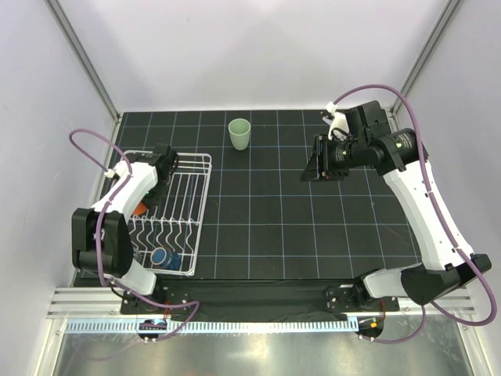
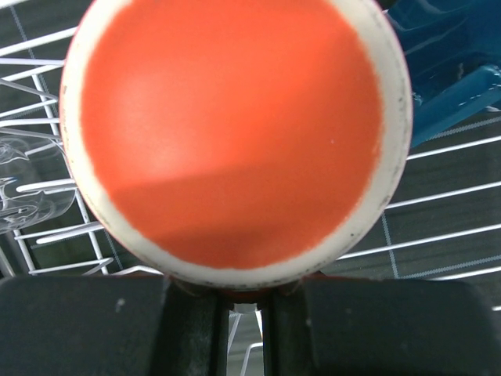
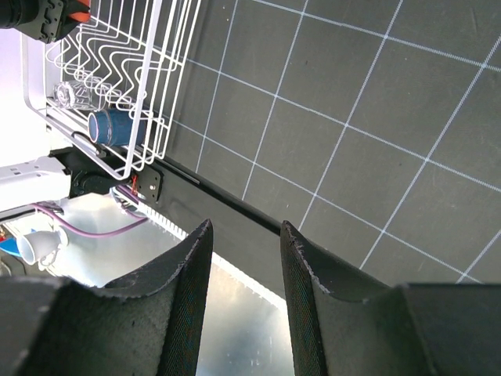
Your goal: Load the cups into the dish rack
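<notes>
Cups, top view: we see the green tumbler (image 1: 239, 133) upright on the table (image 1: 313, 227), upper centre; a dark blue mug (image 1: 163, 257) lies in the dish rack (image 1: 202, 211), lower left.
Left wrist view: our left end effector (image 2: 244, 301) is clamped on the orange mug (image 2: 235, 133), over rack wires.
Right wrist view: our right end effector (image 3: 244, 231) stands apart, empty, over the table.

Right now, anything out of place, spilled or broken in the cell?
Nothing spilled or broken. Only the pale green tumbler is out of place: upright on the mat beyond the dish rack, not loaded. The clear glass and a blue mug lie on their sides in the rack, as expected.
</notes>
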Controlling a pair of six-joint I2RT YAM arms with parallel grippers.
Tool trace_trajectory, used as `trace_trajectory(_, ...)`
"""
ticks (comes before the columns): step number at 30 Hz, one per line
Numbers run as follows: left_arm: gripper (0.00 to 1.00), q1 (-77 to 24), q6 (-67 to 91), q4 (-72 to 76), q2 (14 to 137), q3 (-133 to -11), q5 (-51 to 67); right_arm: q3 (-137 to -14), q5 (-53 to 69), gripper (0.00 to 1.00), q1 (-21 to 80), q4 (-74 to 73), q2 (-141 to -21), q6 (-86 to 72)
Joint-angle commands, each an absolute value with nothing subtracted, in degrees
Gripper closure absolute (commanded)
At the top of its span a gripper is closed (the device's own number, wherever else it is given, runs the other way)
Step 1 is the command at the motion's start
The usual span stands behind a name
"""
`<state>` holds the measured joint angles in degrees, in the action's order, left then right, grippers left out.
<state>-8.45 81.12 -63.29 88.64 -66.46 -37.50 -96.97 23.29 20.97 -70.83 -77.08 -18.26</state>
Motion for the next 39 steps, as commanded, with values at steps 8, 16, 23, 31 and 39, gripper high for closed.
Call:
trace_trajectory(8,1.00,-7.1,84.4,-60.7,90.6,-66.5,-42.5,-100.6,22.1,0.58,20.9,-73.1,-78.2,-16.9)
trace_trajectory(16,1.00,-6.5,86.0,-59.9,92.9,-66.2,-40.8,-101.5,21.8,0.58,20.8,-73.5,-79.1,-16.6)
trace_trajectory(23,1.00,-6.3,87.7,-58.2,95.4,-65.6,-38.7,-101.6,21.4,0.57,20.8,-73.9,-79.3,-16.1)
trace_trajectory(31,1.00,-5.5,87.9,-57.8,97.4,-66.3,-38.3,-101.2,21.0,0.58,20.9,-73.9,-79.1,-15.7)
trace_trajectory(39,1.00,-4.1,87.9,-58.4,98.7,-66.4,-38.4,-100.9,20.7,0.58,20.9,-73.7,-79.2,-15.6)
